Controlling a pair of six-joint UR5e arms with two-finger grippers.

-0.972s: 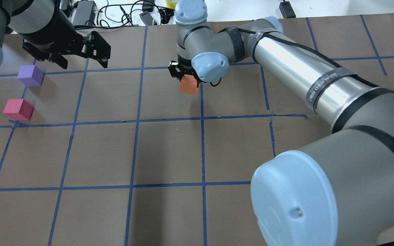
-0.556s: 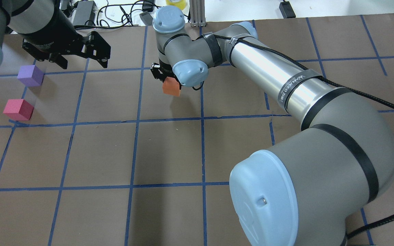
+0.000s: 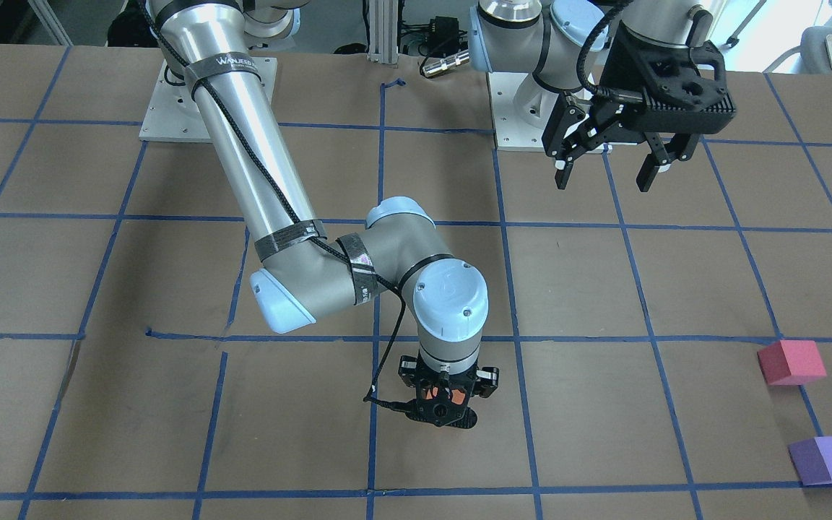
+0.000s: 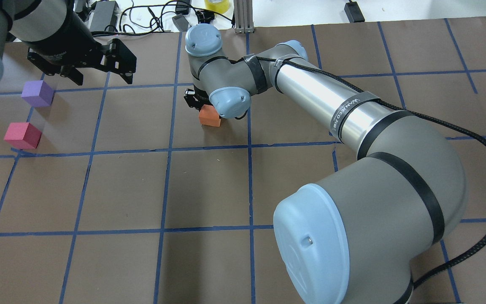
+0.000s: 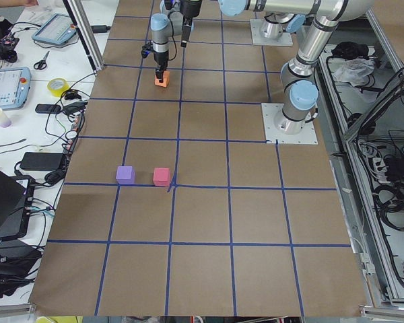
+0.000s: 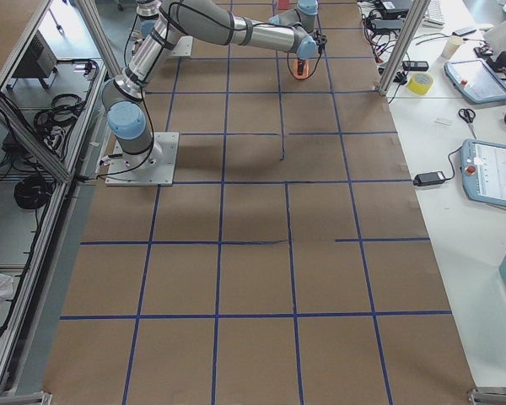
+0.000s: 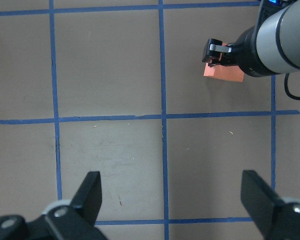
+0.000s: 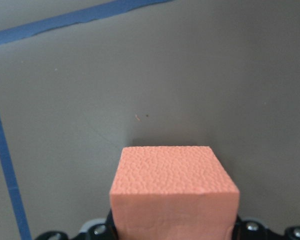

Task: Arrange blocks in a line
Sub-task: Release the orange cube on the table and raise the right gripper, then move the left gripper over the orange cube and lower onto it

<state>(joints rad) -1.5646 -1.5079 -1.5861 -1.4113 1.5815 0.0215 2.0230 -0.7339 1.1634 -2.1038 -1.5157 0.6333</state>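
Silver-grey arms (image 4: 310, 97), pale-blue joint caps (image 4: 327, 249)

Bright, even overhead light; shadows soft, short on surface (image 4: 209, 190). Glare streak along right arm (image 3: 243, 130). Right wrist view: orange block (image 8: 175, 185) sharp, dark shadow beyond it. Side views: tiny detail.

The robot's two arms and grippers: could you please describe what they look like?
The left arm and right arm have grey joints with light-blue round caps. The right arm's tube is polished silver, with a black band lettered in white and a black cable taped along it. Both the right gripper and the left gripper are black and two-fingered.
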